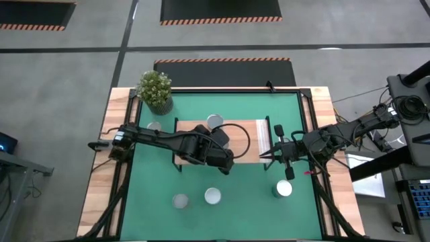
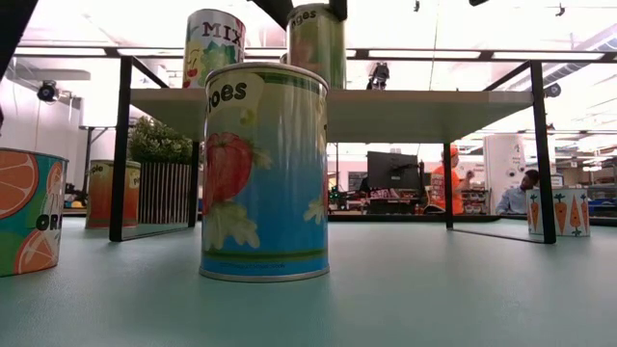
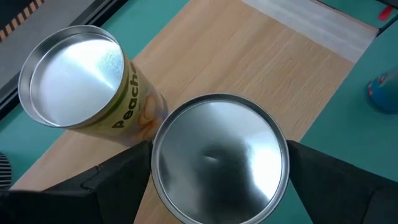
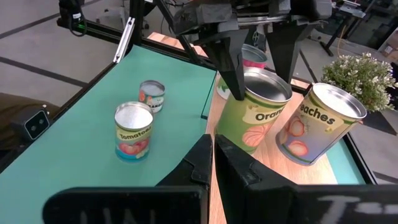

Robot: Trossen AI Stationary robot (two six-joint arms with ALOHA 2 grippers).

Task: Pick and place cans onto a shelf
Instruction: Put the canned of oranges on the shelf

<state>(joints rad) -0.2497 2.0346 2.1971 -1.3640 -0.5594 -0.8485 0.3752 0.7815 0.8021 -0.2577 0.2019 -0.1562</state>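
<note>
The shelf is a light-wood board on a black frame, standing on the green mat. My left gripper is over its middle, shut on a green Orange can with a silvery top. A Peaches can stands on the board beside it, toward the far edge, and shows in the high view. A Mix can also stands on the board. My right gripper is shut and empty, level with the shelf's paler right end. My left gripper pinches the Orange can between its two fingers, one on each side of the can's upper wall just below the rim. The fingers come from above, pointing down. The can is upright with its bottom at the board; I cannot tell whether it rests there.
On the mat stand a Tomatoes can, an orange-slice can, a carrot can and a can left of the shelf. A potted plant stands at the far left corner. People show in the room behind the table.
</note>
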